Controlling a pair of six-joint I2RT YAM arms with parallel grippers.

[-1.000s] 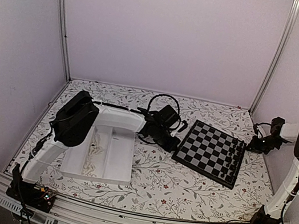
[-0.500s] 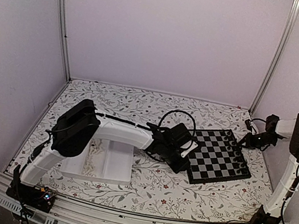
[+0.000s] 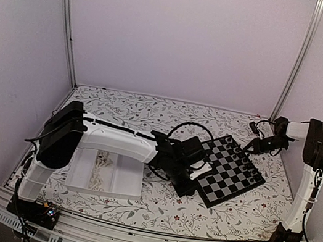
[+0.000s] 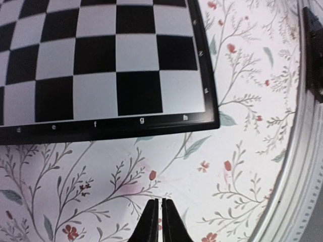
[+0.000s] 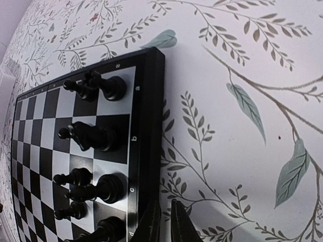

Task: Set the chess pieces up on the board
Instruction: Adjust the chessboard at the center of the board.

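Note:
The board (image 3: 234,171) lies turned at an angle right of centre, and also shows in the left wrist view (image 4: 101,60) and right wrist view (image 5: 50,151). Several black chess pieces (image 5: 101,187) stand along its edge near my right gripper; one is near the corner (image 5: 108,86). My right gripper (image 3: 252,146) (image 5: 164,218) is shut and empty, with its tips low beside the board's outer border. My left gripper (image 3: 188,185) (image 4: 158,222) is shut and empty, over the cloth just off the board's lettered edge. Cream pieces (image 3: 101,170) lie in the tray.
A white compartment tray (image 3: 126,180) sits at the left under my left arm. The floral cloth (image 3: 150,113) covers the table. The front rail (image 4: 298,166) runs close by my left gripper. Metal posts (image 3: 297,63) stand at the back corners.
The board has slid and turned, its near end moving toward the front. My left gripper moved right and nearer with it. My right gripper moved left and farther along the board's far edge.

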